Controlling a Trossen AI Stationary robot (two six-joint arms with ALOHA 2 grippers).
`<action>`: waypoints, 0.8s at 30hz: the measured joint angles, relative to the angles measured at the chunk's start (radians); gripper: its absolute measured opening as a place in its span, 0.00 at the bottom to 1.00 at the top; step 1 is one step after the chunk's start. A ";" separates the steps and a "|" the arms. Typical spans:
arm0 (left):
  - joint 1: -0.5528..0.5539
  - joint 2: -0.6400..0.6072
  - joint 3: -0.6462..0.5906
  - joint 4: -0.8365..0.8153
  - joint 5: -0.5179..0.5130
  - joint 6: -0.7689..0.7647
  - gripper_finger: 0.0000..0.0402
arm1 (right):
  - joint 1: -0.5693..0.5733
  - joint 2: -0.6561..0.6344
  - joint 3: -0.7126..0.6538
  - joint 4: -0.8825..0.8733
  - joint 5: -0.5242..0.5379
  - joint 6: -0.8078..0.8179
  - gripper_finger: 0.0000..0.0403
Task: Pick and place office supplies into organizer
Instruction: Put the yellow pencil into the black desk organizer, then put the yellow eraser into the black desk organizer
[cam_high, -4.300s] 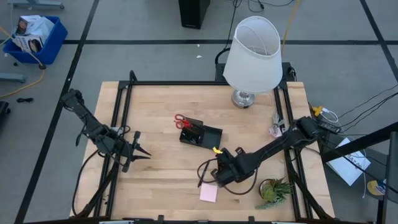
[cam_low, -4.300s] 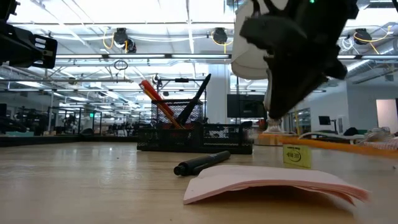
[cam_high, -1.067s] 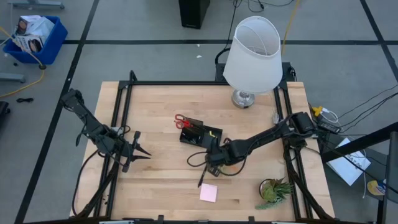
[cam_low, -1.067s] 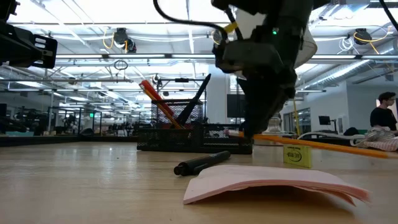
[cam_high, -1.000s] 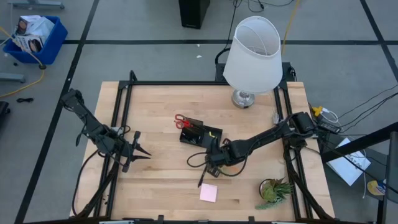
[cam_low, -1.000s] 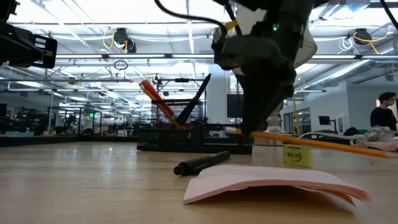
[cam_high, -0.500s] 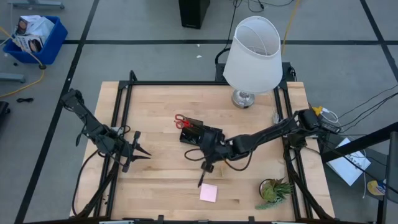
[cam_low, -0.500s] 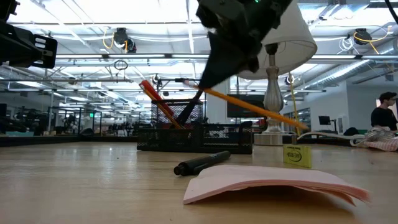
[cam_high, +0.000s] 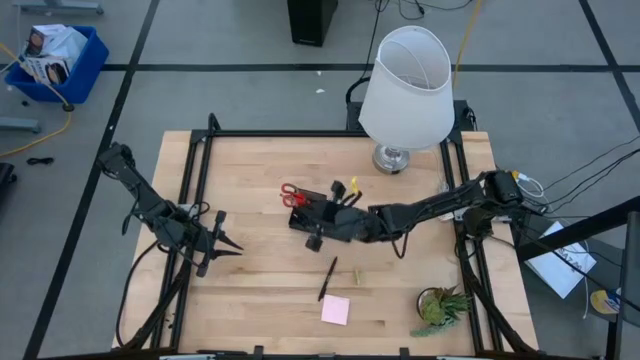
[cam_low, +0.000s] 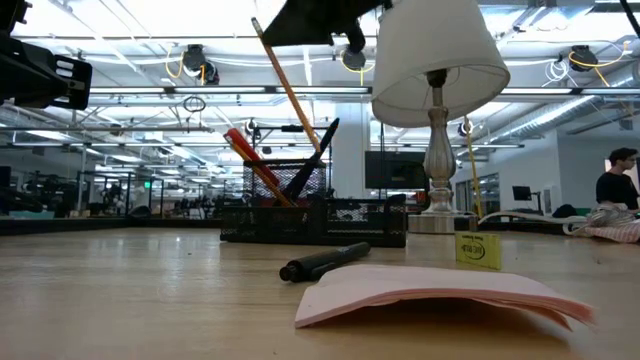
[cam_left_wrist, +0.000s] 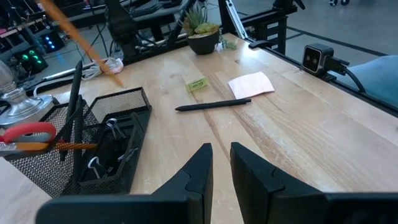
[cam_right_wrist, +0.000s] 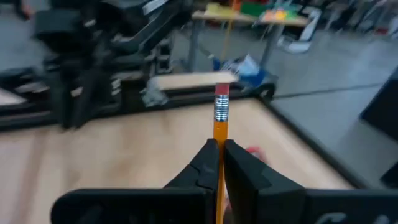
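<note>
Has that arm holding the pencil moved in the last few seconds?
Yes. The right gripper, shut on the pencil, has swung from near the sticky-note pad up over the organizer.

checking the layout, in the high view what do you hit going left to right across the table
left gripper → red-handled scissors → black pen → yellow-green eraser → lamp → potted plant

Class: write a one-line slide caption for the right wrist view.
Right gripper shut on an orange pencil, eraser end up, above the wooden table.
</note>
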 joint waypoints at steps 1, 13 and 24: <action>0.000 0.000 0.000 0.000 0.000 0.000 0.16 | -0.014 0.000 -0.008 0.035 0.004 -0.024 0.03; 0.000 0.000 0.000 0.000 0.000 0.000 0.16 | -0.151 0.001 -0.197 0.577 -0.083 -0.182 0.02; 0.000 0.000 0.000 0.000 0.000 0.000 0.16 | -0.164 0.031 -0.222 0.582 -0.098 -0.168 0.00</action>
